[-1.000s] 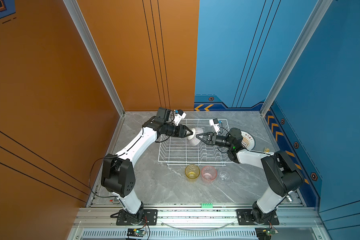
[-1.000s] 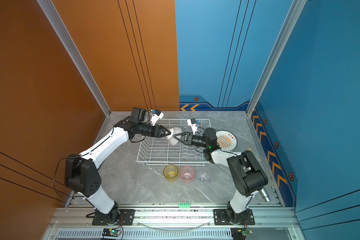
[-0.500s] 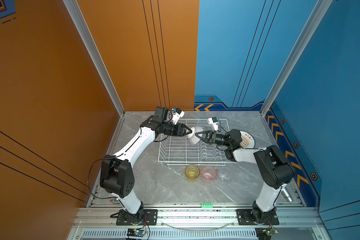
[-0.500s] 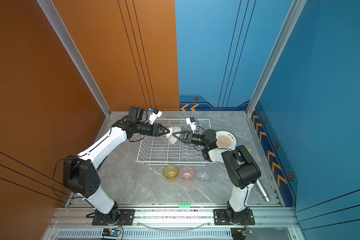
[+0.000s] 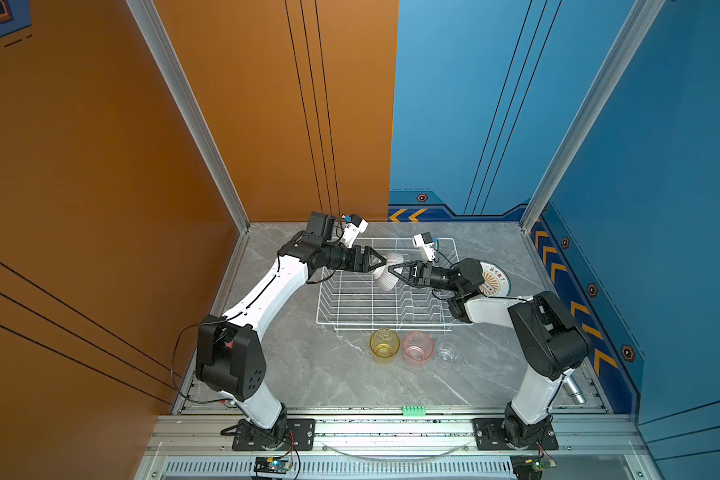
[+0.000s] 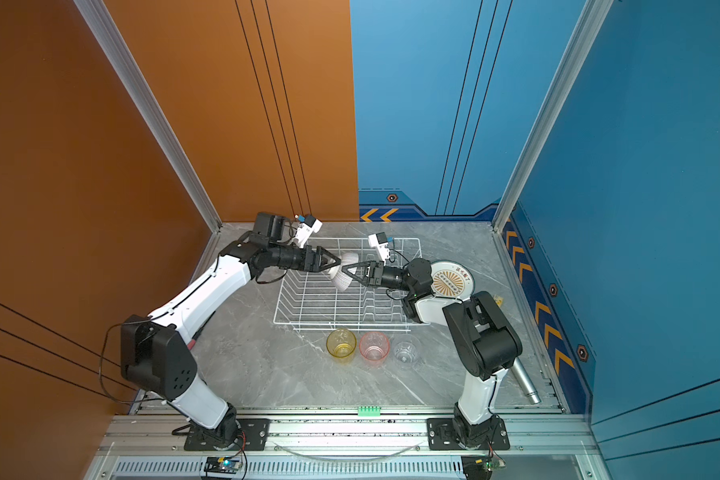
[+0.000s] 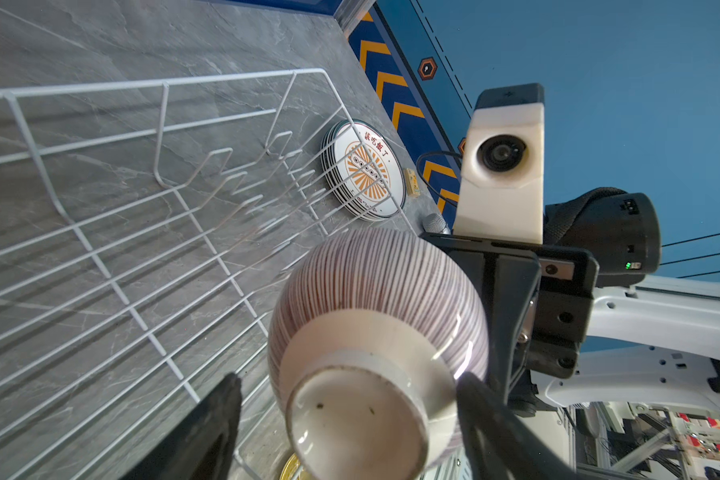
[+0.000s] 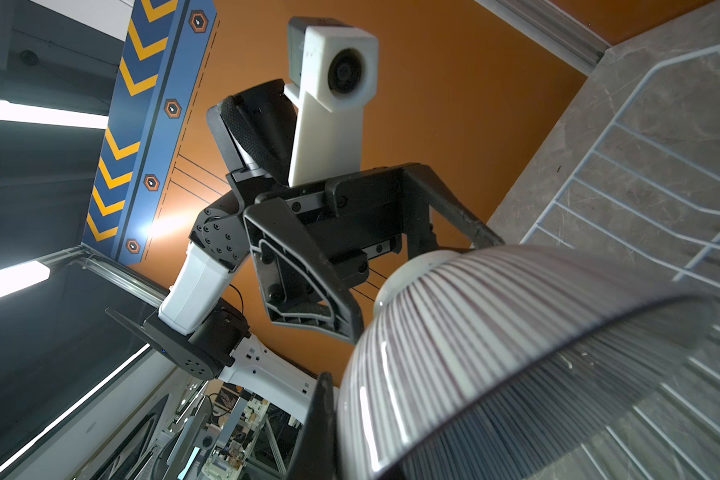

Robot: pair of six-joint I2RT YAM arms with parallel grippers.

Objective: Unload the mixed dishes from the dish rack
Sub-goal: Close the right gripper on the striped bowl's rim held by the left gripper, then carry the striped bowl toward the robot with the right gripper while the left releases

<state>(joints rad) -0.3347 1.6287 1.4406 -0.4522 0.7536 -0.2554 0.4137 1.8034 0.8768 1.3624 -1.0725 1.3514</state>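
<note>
We are clamping the right gripper (image 5: 395,271) on the rim of the striped bowl (image 5: 385,282), while the left gripper (image 5: 383,261) is holding its jaws apart around the foot, seemingly clear of it. The bowl is hanging tilted above the dish rack (image 5: 350,305). On one thin edge pinch, we are risking it pivoting or slipping onto the wires.

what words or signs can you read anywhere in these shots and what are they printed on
"該吃飯了", red characters on the top plate of the stack beside the dish rack.
Any smaller print on that plate: too small to read.
On the blue wall strip: orange chevrons and hexagon badges, no words.
No text on the striped bowl.
</note>
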